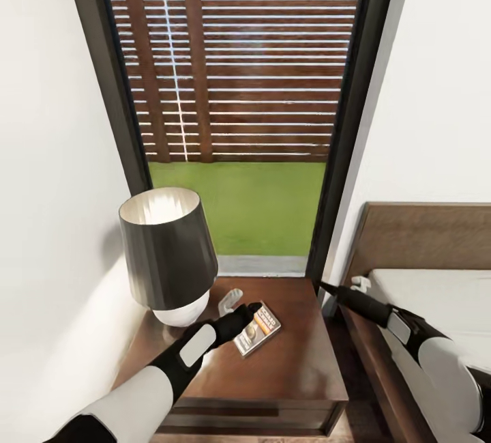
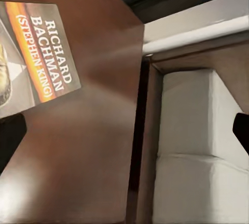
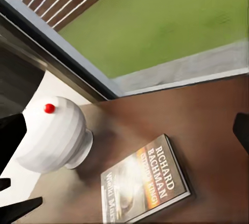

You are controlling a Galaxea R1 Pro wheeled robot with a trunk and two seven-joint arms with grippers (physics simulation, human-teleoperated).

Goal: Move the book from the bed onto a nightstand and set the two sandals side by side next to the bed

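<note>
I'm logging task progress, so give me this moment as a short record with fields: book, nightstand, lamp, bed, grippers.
book: lying flat on the nightstand top, cover up
nightstand: dark wood, between wall and bed, below the window
lamp: dark shade, white base, at the nightstand's back left
bed: right of the nightstand
left gripper: open, above the book
right gripper: open, empty

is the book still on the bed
No, the book lies flat on the nightstand beside the lamp, just off the left gripper.
</note>
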